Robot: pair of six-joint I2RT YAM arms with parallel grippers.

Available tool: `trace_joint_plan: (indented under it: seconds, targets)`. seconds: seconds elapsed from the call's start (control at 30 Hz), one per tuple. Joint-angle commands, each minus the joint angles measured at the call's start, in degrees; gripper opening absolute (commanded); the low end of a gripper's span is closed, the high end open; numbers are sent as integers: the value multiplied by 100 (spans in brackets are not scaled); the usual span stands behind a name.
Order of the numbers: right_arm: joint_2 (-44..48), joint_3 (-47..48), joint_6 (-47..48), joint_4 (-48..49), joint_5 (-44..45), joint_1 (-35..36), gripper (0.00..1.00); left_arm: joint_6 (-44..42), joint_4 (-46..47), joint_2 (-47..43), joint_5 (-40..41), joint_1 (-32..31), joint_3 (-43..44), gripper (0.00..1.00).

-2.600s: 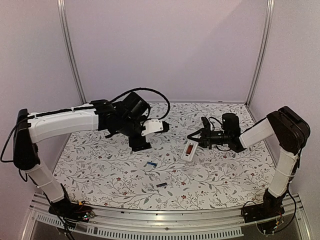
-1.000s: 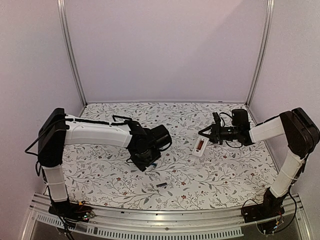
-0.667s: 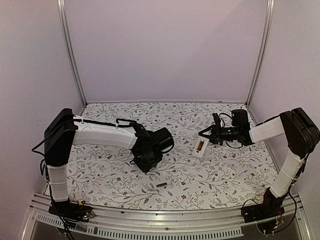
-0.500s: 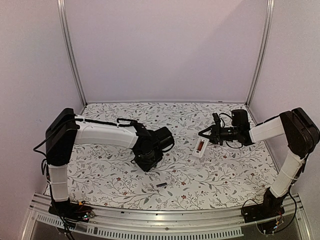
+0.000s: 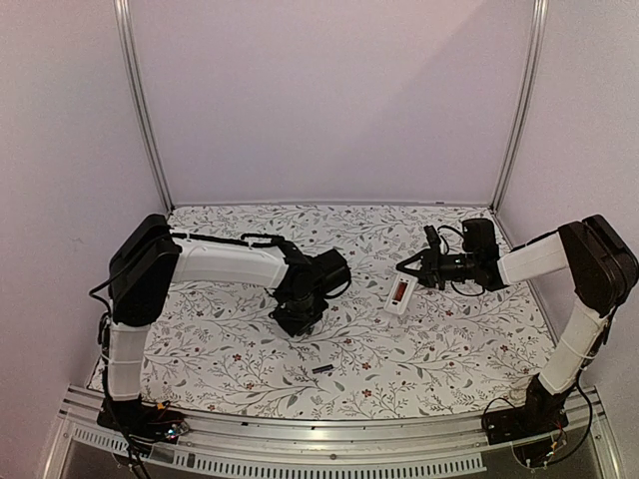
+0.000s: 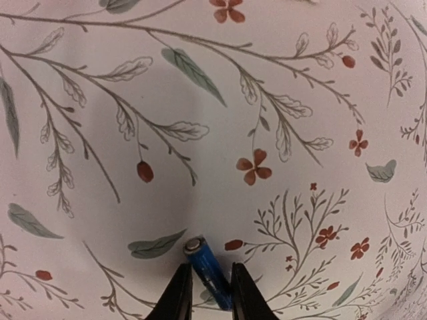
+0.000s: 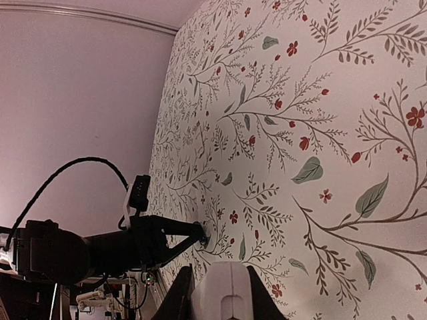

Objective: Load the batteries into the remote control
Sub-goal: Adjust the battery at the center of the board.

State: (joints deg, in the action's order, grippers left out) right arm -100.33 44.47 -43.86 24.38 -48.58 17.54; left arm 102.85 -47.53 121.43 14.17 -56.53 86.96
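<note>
**Hazards around the blue-cell pinch**

Biggest first, the flat, patterned table [image 5: 215, 361] gives a round cell nothing to stop against, so any nudge would likely send it rolling.

On it, the left gripper [image 5: 298, 323] is pressed low, well apart from the remote control [image 5: 401, 291] on the left-arm side. At the remote itself, the right gripper [image 7: 219, 295] holds 1 end of the white bar, which fills the space between its 2 fingers. A reddish recess, probably the bay, shows on the bar's upper face. Held by only 1 end, the bar could pivot or slip when a cell is pushed in.

The blue battery [image 6: 208, 273] lies on the table well apart from the remote, between the left fingers [image 6: 179, 297]. They stand narrow on either side of its near half, and I cannot tell whether they have bitten. It sits at a slant to them, so a squeeze could squirt it forward or twist it, and a skewed hold would make seating it hard. I cannot tell which terminal leads, so reversed polarity is possible.

The black battery [image 5: 321, 369] lies alone, nearer the arm bases than the remote and well apart from it. A low sweep of the left arm could knock it toward the table's edge.
</note>
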Motion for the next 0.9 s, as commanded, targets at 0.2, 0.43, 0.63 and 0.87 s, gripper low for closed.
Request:
trace_joint_plan:
  seconds: [0.2, 0.43, 0.63, 0.87]
  targets:
    - [-11, 25, 62, 5, -55, -67, 0, -1503, -599, 383, -166, 198, 399, 9]
    - [-46, -4, 20, 25, -156, -66, 0, -4352, -283, 280, -170, 325, 539, 2]
    - [-23, -33, -59, 48, -240, -59, 0, -6062, 129, 65, -442, 327, 190, 1]
    - [117, -110, -152, 58, -248, -42, 0, -6534, 200, -2, -567, 327, -75, 17]
